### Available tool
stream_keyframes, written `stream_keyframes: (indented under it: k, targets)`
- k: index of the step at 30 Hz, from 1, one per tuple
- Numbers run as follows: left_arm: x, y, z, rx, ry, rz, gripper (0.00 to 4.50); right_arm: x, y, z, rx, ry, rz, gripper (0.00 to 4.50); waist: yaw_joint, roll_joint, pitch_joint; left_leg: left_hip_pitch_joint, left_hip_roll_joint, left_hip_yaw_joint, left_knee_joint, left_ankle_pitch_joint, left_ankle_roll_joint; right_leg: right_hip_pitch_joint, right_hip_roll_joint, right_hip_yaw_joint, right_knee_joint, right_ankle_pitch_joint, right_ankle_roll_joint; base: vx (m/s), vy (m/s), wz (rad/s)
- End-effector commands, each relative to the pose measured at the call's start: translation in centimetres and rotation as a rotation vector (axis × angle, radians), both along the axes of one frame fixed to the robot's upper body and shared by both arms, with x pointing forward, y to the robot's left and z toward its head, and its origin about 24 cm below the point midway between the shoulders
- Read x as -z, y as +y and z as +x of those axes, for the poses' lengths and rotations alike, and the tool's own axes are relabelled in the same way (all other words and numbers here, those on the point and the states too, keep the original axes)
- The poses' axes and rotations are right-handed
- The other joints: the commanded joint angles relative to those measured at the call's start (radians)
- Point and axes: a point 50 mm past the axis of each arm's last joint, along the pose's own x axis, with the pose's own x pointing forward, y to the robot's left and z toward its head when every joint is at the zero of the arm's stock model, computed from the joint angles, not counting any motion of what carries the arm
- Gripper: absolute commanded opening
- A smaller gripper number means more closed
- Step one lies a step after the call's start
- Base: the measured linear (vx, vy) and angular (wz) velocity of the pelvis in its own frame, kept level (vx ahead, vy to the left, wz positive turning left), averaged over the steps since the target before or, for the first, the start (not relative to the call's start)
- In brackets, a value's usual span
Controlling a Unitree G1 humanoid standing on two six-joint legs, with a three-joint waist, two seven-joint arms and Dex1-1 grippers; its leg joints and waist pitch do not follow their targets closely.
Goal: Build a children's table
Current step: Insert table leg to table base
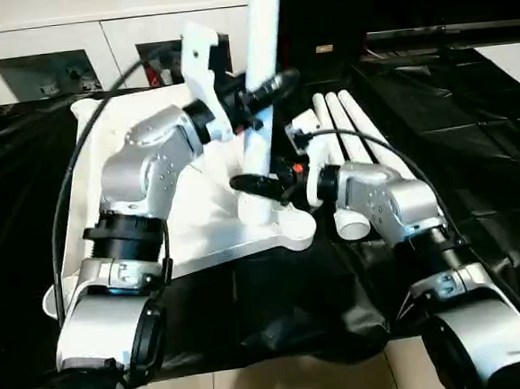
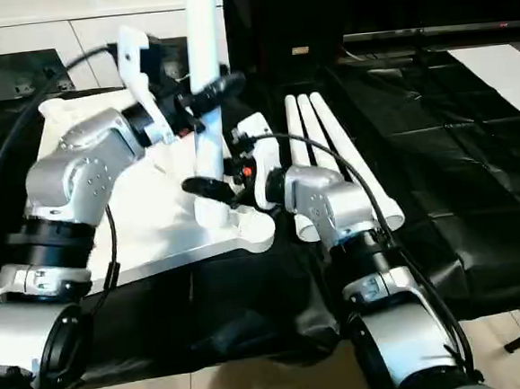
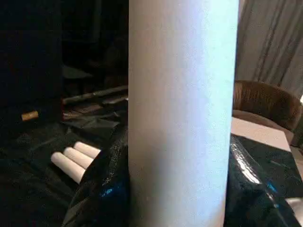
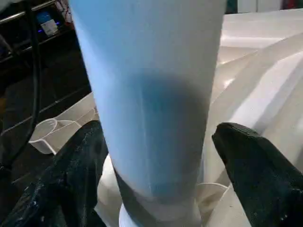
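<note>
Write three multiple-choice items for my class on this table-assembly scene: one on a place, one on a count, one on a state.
1. Where does the upright leg stand?
A. In a corner socket of the overturned tabletop
B. Flat on the black sheet
C. Inside the cabinet

2. How many spare legs lie on the black sheet beside the tabletop?
A. One
B. Three
C. Five

3. How does the right gripper stand at the upright leg's base?
A. Clamped tight on it
B. Fingers apart, one on each side with gaps
C. Shut, off to one side

Answers:
1 A: the upright leg rises from a round socket at the near corner of the tabletop.
2 B: three spare legs lie side by side on the black sheet.
3 B: the right gripper has its fingers clear of the leg; higher up, the left gripper grips it.
</note>
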Motion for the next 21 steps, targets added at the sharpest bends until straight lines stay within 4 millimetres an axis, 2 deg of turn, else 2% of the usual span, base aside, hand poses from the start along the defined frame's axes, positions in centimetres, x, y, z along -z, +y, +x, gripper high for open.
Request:
stream_keyframes:
  k: [1,10,17,21]
  targets:
    - [-0.72,-0.19,-0.24,0.018,-0.034,0.01,1.77,-0.41,0.2,0.09,-0.033,-0.013,-0.014,3.67,-0.002,-0.002,-0.091,0.0,0.009,0.005,-0.051,-0.043,0.065,0.087,-0.055,0.05,-0.054,-0.064,-0.216,0.0,0.0,0.0]
    - [-0.95,-0.27,-0.32,0.031,-0.03,-0.016,1.77,0.01,0.06,-0.19,-0.073,0.0,-0.029,2.85,-0.001,-0.005,-0.09,-0.001,0.008,0.005,-0.051,-0.043,0.066,0.088,-0.055,0.049,-0.056,-0.087,-0.207,0.0,0.0,0.0]
    - [-1.18,-0.8,-0.81,0.082,-0.018,-0.043,1.77,0.34,-0.14,-0.18,-0.076,0.006,-0.036,2.25,0.001,-0.008,-0.09,-0.003,0.008,0.007,-0.05,-0.031,0.071,0.087,-0.056,0.049,-0.053,-0.072,-0.222,0.0,0.0,0.0]
    - [-1.04,-0.8,-0.96,0.091,-0.01,-0.044,1.77,0.4,-0.21,-0.17,-0.076,0.007,-0.035,1.99,-0.001,-0.009,-0.089,-0.003,0.007,0.006,-0.05,-0.04,0.071,0.088,-0.055,0.049,-0.058,-0.108,-0.202,0.0,0.0,0.0]
